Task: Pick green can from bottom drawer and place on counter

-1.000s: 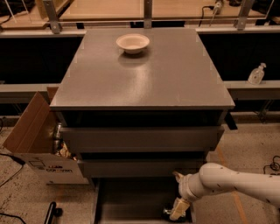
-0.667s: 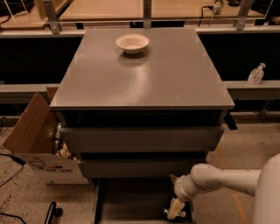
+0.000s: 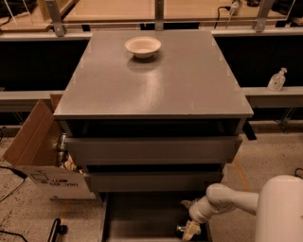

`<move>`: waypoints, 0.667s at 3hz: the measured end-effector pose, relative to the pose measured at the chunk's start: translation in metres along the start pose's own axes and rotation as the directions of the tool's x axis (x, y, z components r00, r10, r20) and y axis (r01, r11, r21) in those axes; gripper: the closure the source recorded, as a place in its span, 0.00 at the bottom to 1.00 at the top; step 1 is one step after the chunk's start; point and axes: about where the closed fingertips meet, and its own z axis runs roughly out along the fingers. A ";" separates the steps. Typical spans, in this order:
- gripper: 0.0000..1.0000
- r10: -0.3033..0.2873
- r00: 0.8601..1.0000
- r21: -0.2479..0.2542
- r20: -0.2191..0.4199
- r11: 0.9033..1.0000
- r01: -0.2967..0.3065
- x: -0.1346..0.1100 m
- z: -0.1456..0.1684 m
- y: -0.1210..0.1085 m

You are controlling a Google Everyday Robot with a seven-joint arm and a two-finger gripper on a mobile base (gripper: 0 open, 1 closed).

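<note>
The counter (image 3: 156, 85) is a broad grey slab in the middle of the camera view. A pale round bowl (image 3: 143, 47) stands near its far edge. Below the two closed drawers, the bottom drawer (image 3: 137, 218) is pulled out, showing a flat grey floor. My gripper (image 3: 189, 230) reaches down into the drawer's right front corner on a white arm (image 3: 222, 201). A small dark shape with a silver glint (image 3: 181, 230) lies right against the gripper's left side. It looks like the green can, but it is mostly hidden.
The two wider grey drawers (image 3: 151, 150) sit closed under the counter. An open cardboard box (image 3: 35, 156) with cans stands at the left. A sanitiser bottle (image 3: 277, 79) stands on the right ledge. A pale wooden surface (image 3: 118, 9) lies behind. A cable (image 3: 12, 172) runs across the floor on the left.
The arm has swung in closer to the camera, and its white body now fills the lower right corner. The gripper has shifted slightly left and much lower inside the bottom drawer.
</note>
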 end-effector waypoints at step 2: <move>0.15 0.032 0.999 -0.025 -0.006 0.999 -0.032 0.045 0.037 -0.003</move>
